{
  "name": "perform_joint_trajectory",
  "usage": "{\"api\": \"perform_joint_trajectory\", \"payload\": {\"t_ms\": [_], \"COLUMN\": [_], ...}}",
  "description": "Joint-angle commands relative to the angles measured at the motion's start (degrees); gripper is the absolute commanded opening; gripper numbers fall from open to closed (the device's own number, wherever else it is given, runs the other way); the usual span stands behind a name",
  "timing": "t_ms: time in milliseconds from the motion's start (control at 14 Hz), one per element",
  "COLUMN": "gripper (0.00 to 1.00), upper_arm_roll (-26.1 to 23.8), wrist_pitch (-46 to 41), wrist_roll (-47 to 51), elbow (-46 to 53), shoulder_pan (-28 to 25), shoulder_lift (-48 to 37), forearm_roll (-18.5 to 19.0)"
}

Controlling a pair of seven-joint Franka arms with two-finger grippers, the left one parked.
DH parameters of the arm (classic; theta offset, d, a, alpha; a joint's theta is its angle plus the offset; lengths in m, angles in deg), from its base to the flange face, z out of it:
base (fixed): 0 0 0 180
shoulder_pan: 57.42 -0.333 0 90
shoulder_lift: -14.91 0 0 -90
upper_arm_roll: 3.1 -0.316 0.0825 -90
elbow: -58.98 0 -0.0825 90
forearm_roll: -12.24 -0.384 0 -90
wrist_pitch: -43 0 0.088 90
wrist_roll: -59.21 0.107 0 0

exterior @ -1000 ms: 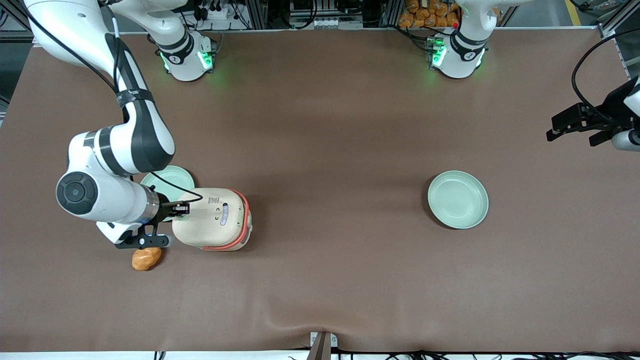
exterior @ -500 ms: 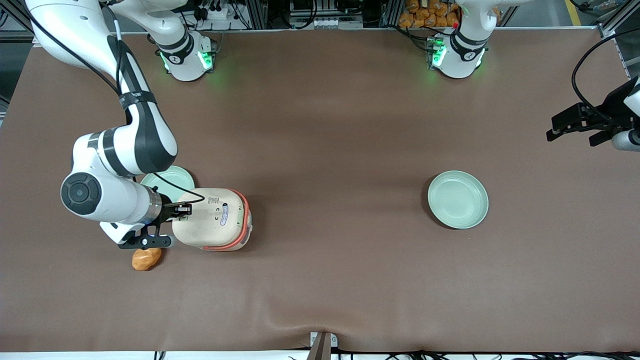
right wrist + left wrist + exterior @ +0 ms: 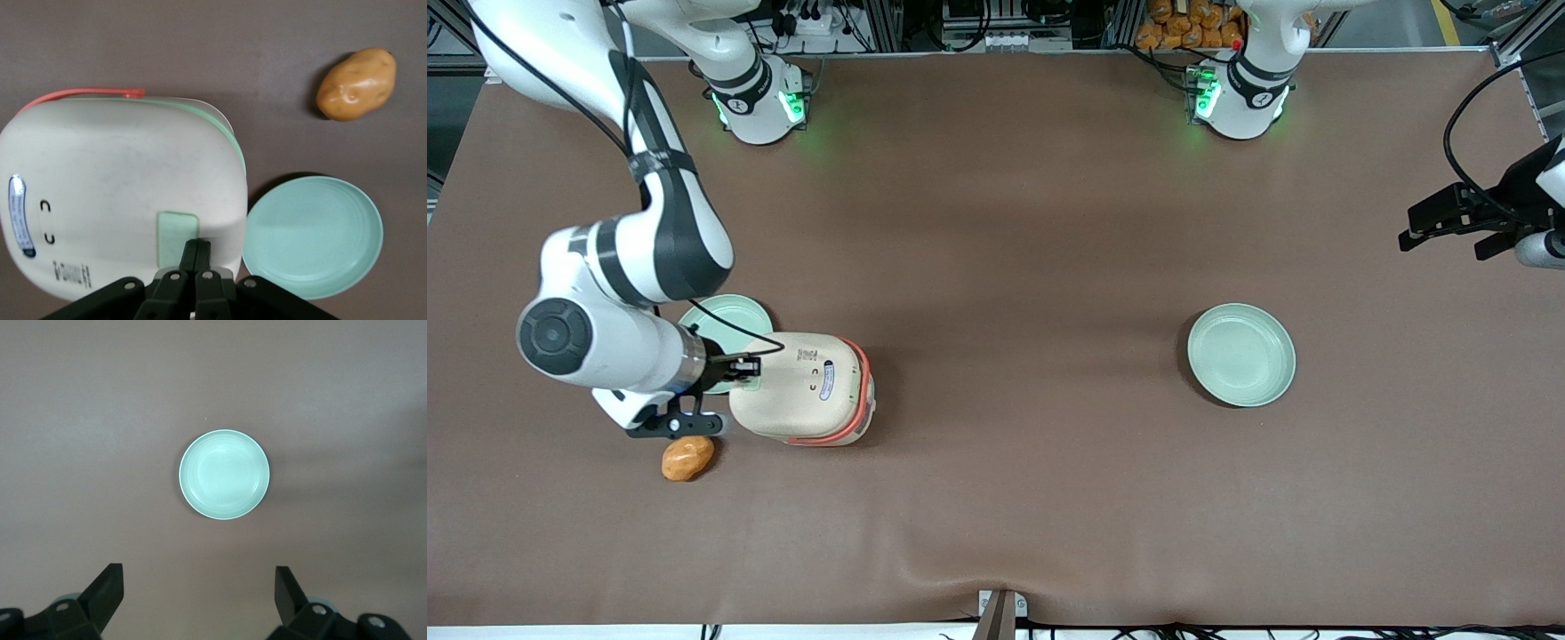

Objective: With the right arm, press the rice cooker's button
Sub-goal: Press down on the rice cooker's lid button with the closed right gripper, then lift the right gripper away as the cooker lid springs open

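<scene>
The rice cooker [image 3: 805,388] is cream-white with a coral band, lid closed, toward the working arm's end of the table; it also shows in the right wrist view [image 3: 113,180]. Its pale green button [image 3: 175,233] sits on the lid's edge nearest the arm. My right arm [image 3: 618,293] reaches over that edge. My gripper [image 3: 197,245] is shut and empty, its tips together right at the button's edge; in the front view the gripper [image 3: 749,366] lies over the lid there. I cannot tell whether the tips touch the button.
A pale green plate [image 3: 727,318] lies beside the cooker, partly under the arm, also in the right wrist view [image 3: 313,233]. A potato [image 3: 687,458] lies nearer the front camera. A second green plate [image 3: 1240,354] sits toward the parked arm's end.
The right arm's wrist has risen slightly. The cooker has not moved. The gripper stays shut at the lid's edge.
</scene>
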Motion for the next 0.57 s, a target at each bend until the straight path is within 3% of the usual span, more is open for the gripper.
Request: {"api": "perform_joint_trajectory", "payload": {"t_ms": [0,71,143,214,500], "gripper": [0.0,0.27,0.87,1.0,1.0], "upper_arm_roll": [0.1,0.1,0.1,0.1,0.1], "wrist_pitch": [-4.4,-5.7,-6.2,-6.3,-10.1], "wrist_roll": [0.6,0.0,-0.4,-0.9,-8.7], "elbow": [-1.1,-1.1,-1.1,-1.1,-1.4], "shoulder_pan": [0.7,1.6,2.6,4.0,10.0], "shoulder_lift": [-5.3,-6.5,-7.5,-8.1,-10.8], "forearm_roll": [-0.6,-0.6,-0.6,-0.6,-0.6]}}
